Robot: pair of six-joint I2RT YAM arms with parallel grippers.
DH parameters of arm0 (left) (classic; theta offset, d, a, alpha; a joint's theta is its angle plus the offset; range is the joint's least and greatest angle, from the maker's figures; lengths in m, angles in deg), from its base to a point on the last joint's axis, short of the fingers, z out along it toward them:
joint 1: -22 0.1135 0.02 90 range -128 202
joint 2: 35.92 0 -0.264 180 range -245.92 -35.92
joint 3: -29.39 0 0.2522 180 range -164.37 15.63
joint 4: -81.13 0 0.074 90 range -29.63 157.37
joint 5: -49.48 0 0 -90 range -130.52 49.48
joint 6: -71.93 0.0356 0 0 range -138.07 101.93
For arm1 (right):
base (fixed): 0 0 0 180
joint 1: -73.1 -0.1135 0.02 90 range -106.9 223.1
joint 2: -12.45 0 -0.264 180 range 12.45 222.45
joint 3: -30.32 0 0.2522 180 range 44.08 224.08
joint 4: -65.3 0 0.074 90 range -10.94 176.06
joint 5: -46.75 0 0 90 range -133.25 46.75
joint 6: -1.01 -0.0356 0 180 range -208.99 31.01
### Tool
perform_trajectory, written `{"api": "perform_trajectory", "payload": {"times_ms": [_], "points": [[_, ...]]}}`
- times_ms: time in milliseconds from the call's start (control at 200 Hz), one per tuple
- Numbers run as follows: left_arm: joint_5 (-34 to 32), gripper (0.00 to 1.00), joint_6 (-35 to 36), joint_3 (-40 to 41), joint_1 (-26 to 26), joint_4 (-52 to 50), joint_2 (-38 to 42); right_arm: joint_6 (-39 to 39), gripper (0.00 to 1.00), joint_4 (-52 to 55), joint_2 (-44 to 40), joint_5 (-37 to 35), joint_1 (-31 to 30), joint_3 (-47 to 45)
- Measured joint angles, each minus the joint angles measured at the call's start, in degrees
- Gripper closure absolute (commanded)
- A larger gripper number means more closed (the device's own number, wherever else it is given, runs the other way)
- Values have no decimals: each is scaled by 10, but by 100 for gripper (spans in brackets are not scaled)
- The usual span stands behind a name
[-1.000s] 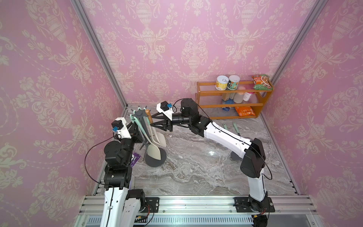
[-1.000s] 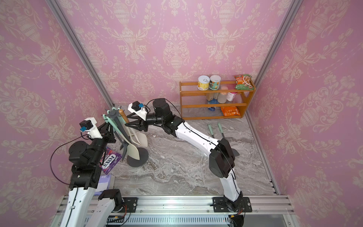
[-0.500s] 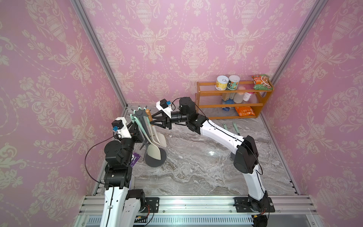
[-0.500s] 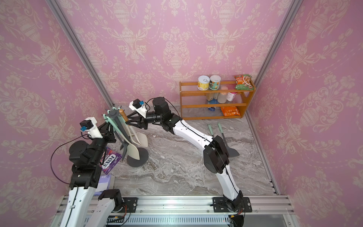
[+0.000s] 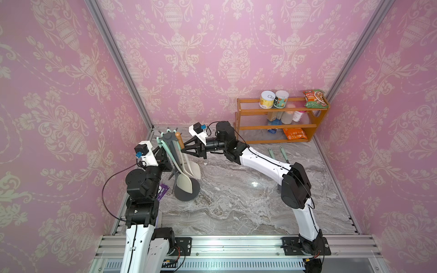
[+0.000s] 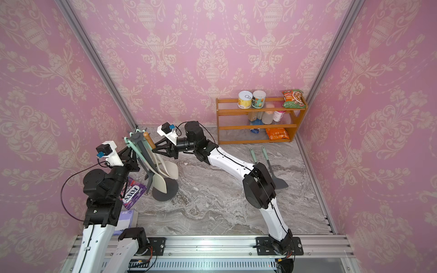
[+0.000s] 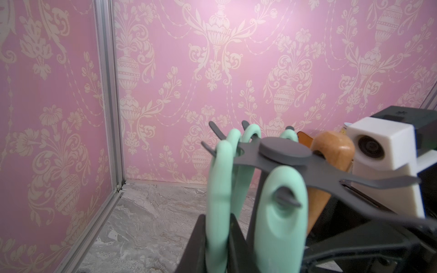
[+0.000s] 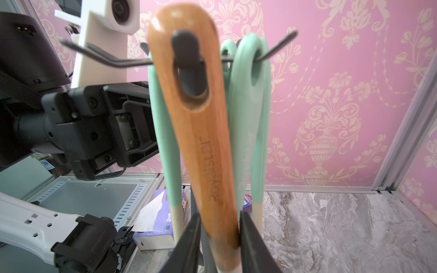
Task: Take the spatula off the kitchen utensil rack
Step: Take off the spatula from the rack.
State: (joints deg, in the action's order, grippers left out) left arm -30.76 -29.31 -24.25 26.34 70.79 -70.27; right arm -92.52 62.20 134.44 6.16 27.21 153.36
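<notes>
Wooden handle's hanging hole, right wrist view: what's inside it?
A dark grey rack hook sits in the hole of the wooden handle, filling most of it. Where the hook joins the rack is covered by the handle itself.

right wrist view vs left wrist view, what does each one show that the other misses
Right wrist only: the right gripper flanking the wooden handle, its hole on a hook, and a tissue pack. Left wrist only: the rack's crown disc from above and a mint handle inside the left gripper. Both: wooden handle, mint handles, dark hooks.
</notes>
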Motion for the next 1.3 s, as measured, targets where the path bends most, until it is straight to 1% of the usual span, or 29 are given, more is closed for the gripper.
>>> {"api": "perform_trajectory", "payload": {"times_ms": [100, 335, 500, 645, 1106, 1301], "points": [[0, 100, 0, 0, 0, 0, 0, -3, 74, -4, 0, -2, -3, 0], [-1, 100, 0, 0, 1, 1, -2, 5, 92, -4, -1, -3, -7, 0], [0, 100, 0, 0, 1, 1, -2, 15, 97, 6, -14, -13, -8, -13], [0, 100, 0, 0, 1, 1, -2, 27, 100, 22, -32, -28, -8, -30], [0, 100, 0, 0, 1, 1, -1, 68, 100, 61, -75, -79, -6, -50], [0, 100, 0, 0, 1, 1, -2, 70, 100, 58, -109, -86, 14, -88]]}}
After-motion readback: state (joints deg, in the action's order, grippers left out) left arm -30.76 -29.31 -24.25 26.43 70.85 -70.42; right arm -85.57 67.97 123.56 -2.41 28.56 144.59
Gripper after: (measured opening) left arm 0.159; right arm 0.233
